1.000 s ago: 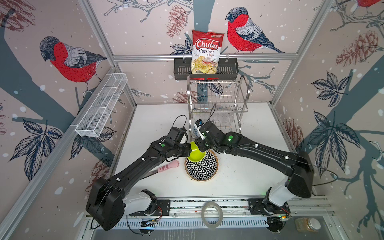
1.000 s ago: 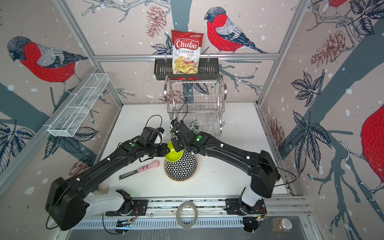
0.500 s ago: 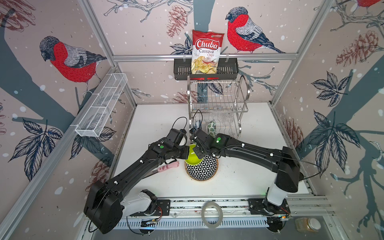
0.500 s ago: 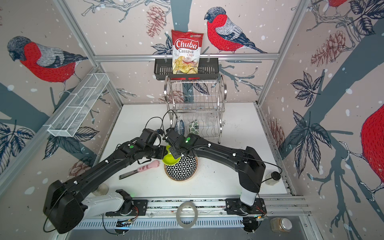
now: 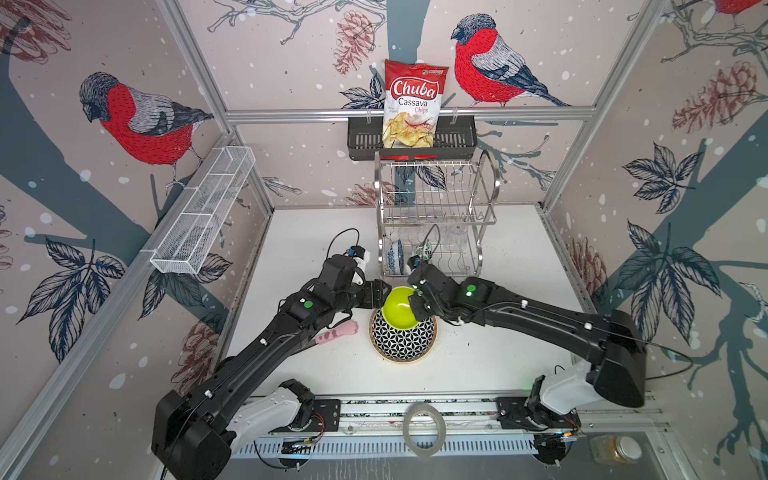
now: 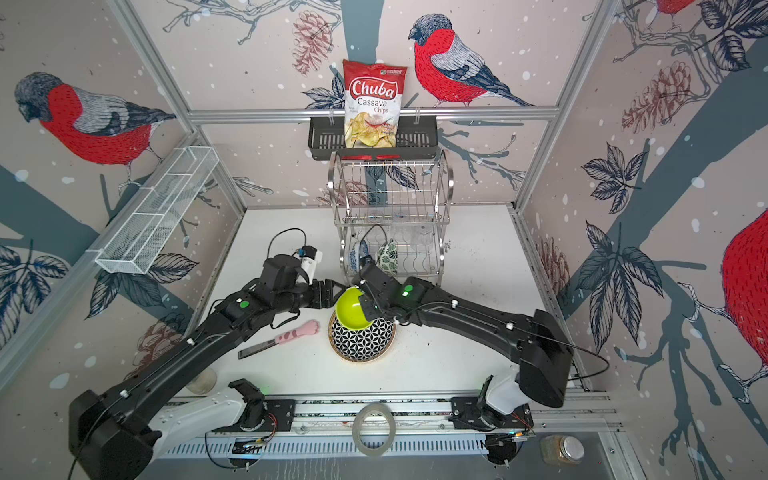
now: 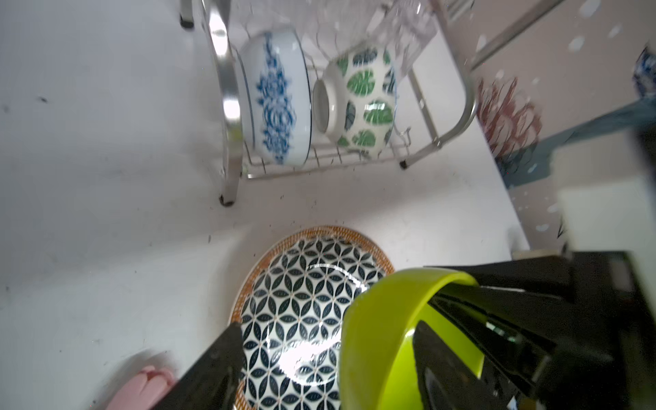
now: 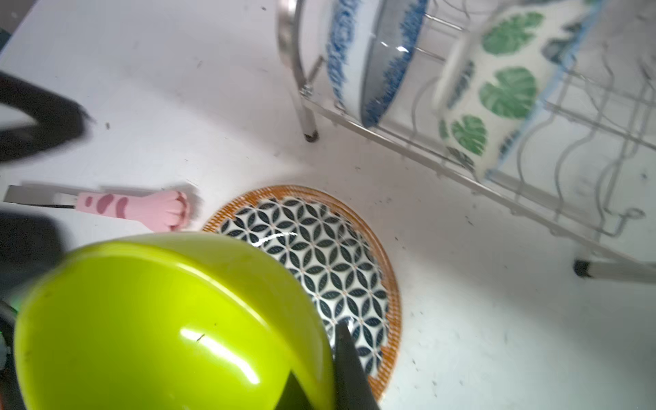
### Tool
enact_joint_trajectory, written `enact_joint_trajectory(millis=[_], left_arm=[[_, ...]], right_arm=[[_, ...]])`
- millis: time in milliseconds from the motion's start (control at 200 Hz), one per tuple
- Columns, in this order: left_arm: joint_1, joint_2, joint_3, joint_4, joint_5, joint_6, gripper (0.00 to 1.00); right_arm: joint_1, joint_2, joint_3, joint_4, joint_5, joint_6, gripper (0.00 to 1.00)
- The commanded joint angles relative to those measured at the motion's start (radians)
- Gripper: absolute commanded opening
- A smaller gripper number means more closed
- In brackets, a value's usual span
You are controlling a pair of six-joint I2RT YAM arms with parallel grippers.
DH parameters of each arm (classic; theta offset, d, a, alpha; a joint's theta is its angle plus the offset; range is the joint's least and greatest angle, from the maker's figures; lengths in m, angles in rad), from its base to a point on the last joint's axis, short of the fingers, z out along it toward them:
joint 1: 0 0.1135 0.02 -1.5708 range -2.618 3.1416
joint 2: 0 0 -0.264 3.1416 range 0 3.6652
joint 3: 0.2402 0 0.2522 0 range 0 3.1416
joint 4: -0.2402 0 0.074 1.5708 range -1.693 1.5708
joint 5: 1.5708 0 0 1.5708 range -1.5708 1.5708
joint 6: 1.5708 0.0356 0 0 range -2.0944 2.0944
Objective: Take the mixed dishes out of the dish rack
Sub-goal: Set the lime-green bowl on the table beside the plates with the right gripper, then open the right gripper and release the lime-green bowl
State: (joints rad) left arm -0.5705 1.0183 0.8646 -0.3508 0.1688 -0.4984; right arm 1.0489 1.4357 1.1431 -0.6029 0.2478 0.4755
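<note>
- The right gripper (image 5: 417,306) clamps the lime bowl (image 5: 398,311) by its rim only. Hanging tilted off those fingers, above the patterned plate (image 5: 403,345), it could swivel or slip and knock the plate.
- A second ago the left gripper (image 5: 380,294) held the bowl; now its fingers stand apart beside it.

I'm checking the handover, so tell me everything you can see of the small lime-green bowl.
The small lime-green bowl is round, smooth and glossy, plain inside and out, and looks like plastic or glazed ceramic. It hangs tilted over the black-and-white geometric plate, seemingly clear of it, in front of the steel wire dish rack. The right gripper is shut on its rim. The left gripper stands open at the opposite side; I cannot tell whether it touches the bowl.
</note>
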Motion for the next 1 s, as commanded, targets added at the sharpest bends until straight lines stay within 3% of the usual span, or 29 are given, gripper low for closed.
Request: enact_joint_trajectory(millis=[0,175,395,991], left_arm=[[0.001,-0.044,-0.009,0.18,-0.049,-0.018,0.84],[0.001,-0.057,0.005,0.217,-0.124,-0.006,0.96],[0.003,-0.007,0.022,0.216,-0.119,-0.007,0.97],[0.012,-0.001,0.013,0.223,-0.123,-0.034,0.96]], right_arm=[[-0.05,-0.105,-0.111,-0.023,0.03,0.097,0.0],[-0.195,-0.319,-0.316,-0.053,-0.006,0.184,0.0],[-0.35,-0.478,-0.479,-0.025,-0.084,0.222,0.0],[-0.439,-0.305,-0.575,0.13,-0.218,0.175,0.0]])
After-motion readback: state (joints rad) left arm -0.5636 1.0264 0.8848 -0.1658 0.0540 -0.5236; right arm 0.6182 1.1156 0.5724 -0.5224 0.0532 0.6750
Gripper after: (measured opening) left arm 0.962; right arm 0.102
